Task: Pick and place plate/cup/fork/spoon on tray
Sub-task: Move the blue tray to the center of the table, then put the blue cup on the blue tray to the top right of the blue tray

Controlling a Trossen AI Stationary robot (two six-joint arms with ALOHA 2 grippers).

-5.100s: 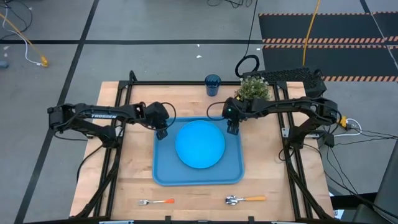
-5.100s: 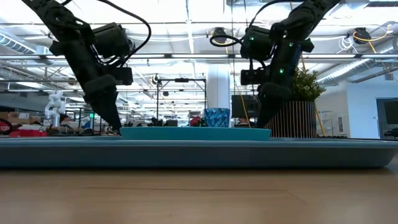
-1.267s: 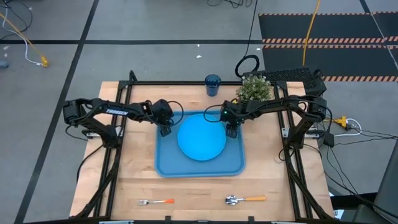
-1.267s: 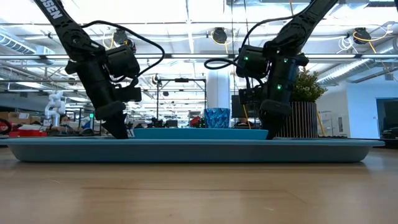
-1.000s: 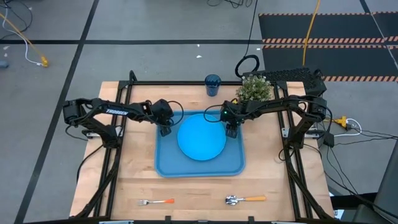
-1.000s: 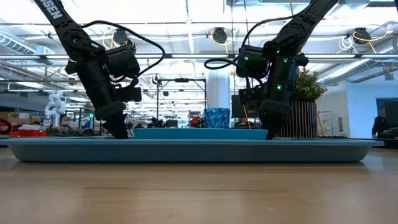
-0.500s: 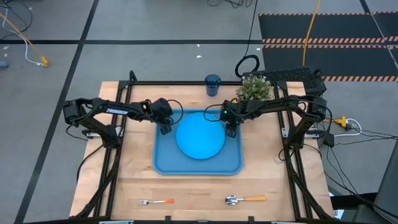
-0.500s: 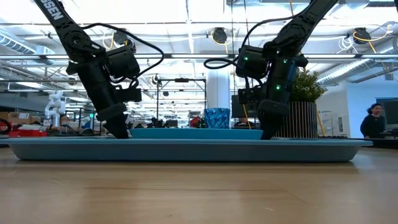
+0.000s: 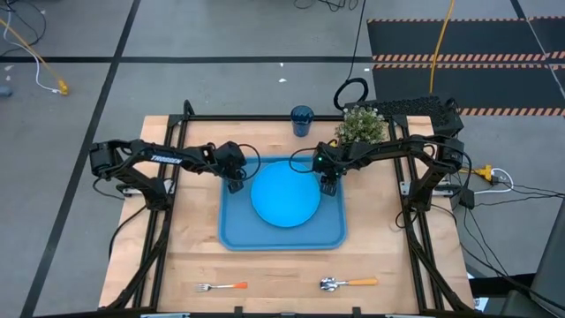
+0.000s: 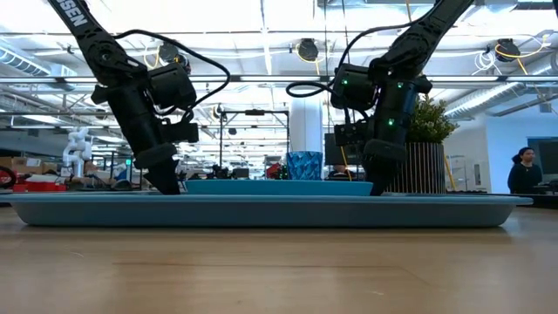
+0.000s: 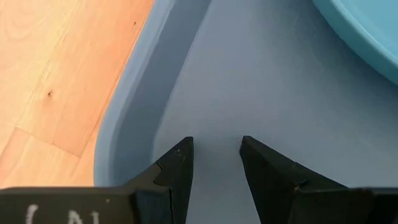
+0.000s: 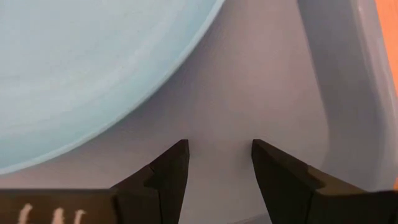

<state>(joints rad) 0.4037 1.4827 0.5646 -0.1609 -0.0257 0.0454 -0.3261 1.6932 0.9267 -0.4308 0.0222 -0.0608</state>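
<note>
High view: the tray (image 9: 231, 231) lies mid-bench with the plate (image 9: 285, 197) in it, nearer its far edge; it has slid a little toward the far edge and slightly rightward since five seconds ago, then wavered slightly, so the arms seem to be positioning it, not fetching items; the left tool (image 9: 236, 185) sits at the tray's far-left corner, the right tool (image 9: 329, 185) at its far-right corner; the cup (image 9: 302, 120) stands at the bench's far edge, the fork (image 9: 221, 287) and spoon (image 9: 348, 283) along the near edge, all three not yet loaded.

Low view: both tools reach down inside the tray rim, flanking the plate.

Left wrist view: fingers (image 11: 177, 171) released, pressing bare tray floor beside the rim.

Right wrist view: fingers (image 12: 171, 168) parted, empty, just beside the plate's edge.
</note>
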